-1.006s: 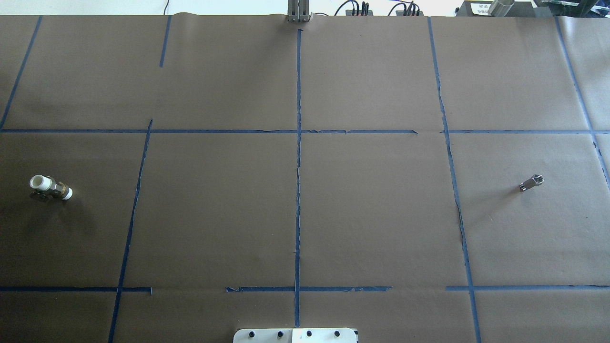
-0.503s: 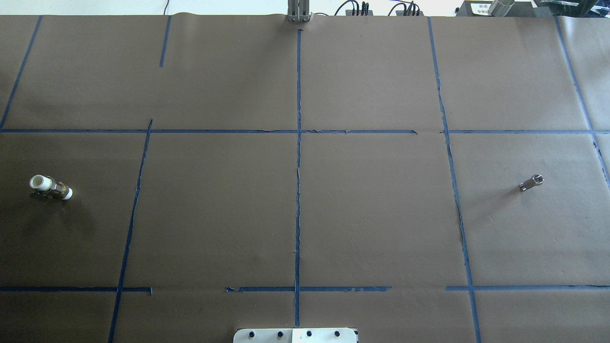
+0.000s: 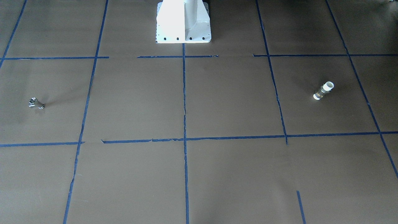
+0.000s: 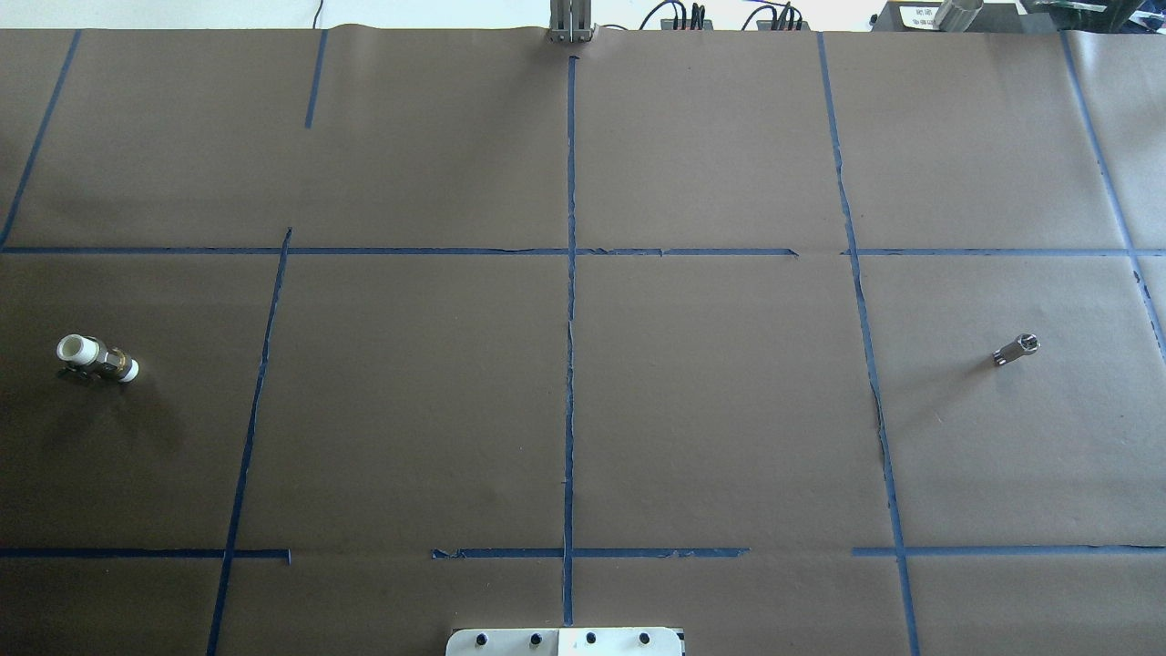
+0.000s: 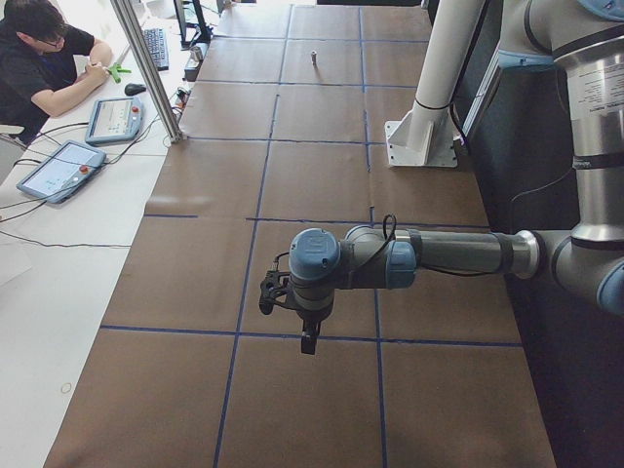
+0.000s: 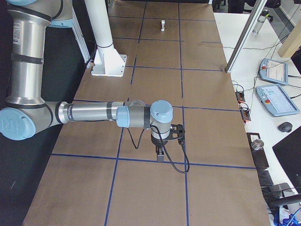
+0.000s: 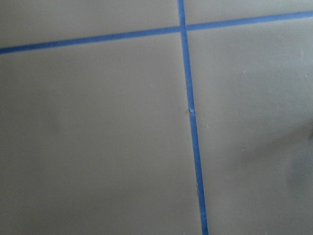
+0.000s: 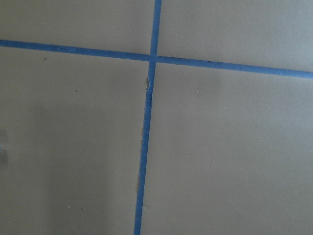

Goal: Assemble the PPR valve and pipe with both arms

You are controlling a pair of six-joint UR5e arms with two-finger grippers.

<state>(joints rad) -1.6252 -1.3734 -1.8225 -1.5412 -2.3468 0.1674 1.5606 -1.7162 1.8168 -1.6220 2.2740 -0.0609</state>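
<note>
The valve, a brass body with white plastic ends, lies on the brown paper at the table's far left; it also shows in the front view and far off in the right view. The small grey metal pipe piece lies at the far right, also in the front view and the left view. My left gripper and right gripper hang above the table, fingers down, and show only in the side views, so I cannot tell whether they are open or shut. Both wrist views show only paper and tape.
The brown paper table cover carries a grid of blue tape lines. The white robot base stands at the near middle edge. An operator sits with tablets beyond the table's far side.
</note>
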